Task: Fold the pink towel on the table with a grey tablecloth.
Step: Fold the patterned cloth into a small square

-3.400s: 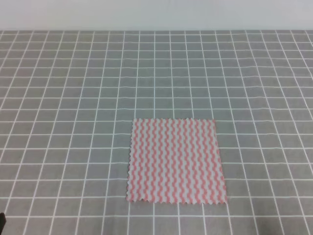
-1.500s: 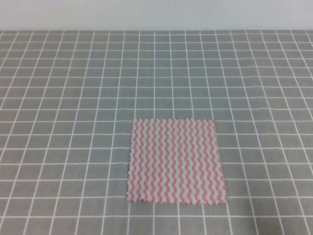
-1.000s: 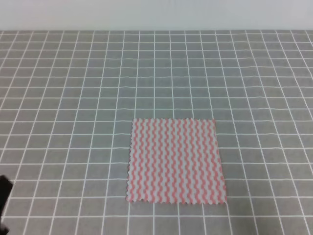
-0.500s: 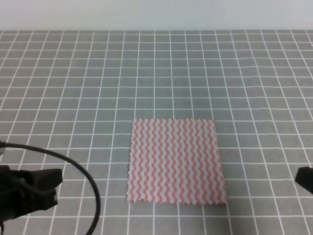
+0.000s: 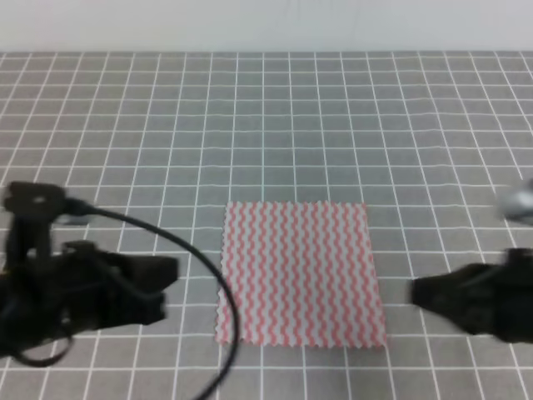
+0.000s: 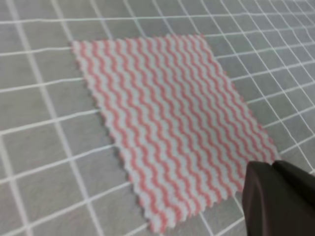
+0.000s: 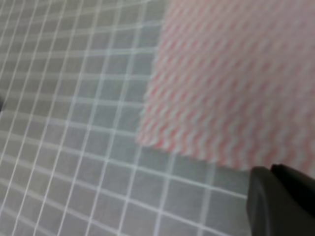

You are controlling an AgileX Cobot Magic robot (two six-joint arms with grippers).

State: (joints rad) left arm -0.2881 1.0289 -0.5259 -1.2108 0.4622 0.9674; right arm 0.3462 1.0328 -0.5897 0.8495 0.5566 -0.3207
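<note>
Far left of the exterior high view: left gripper (image 5: 166, 287), black and blurred, low over the table with a grey tablecloth (image 5: 125, 133), tip pointing right toward the pink towel (image 5: 300, 273) and just short of its left edge. Black cable (image 5: 200, 267) arcing from the arm across the cloth and crossing the towel's lower-left corner. Jaw state impossible to tell; nothing seen in its hold. In the left wrist view, only a dark finger (image 6: 278, 199) at the lower right, beside the towel's (image 6: 170, 113) near corner.

Centre: towel lying flat and unfolded, square, pink-and-white wavy stripes, zigzag edges, spread over several grid squares on the near half of the table. Grey cloth ruled with thin white lines running on to the far edge, slightly rippled in places.

Right: right gripper (image 5: 420, 292), dark and blurred, tip pointing left, near the towel's right edge but apart from it. Opening impossible to tell; nothing seen in its hold. Right wrist view blurred: towel (image 7: 236, 83) at upper right, dark finger (image 7: 278, 201) at the lower right corner.

Beyond the table: plain pale wall (image 5: 266, 25).
</note>
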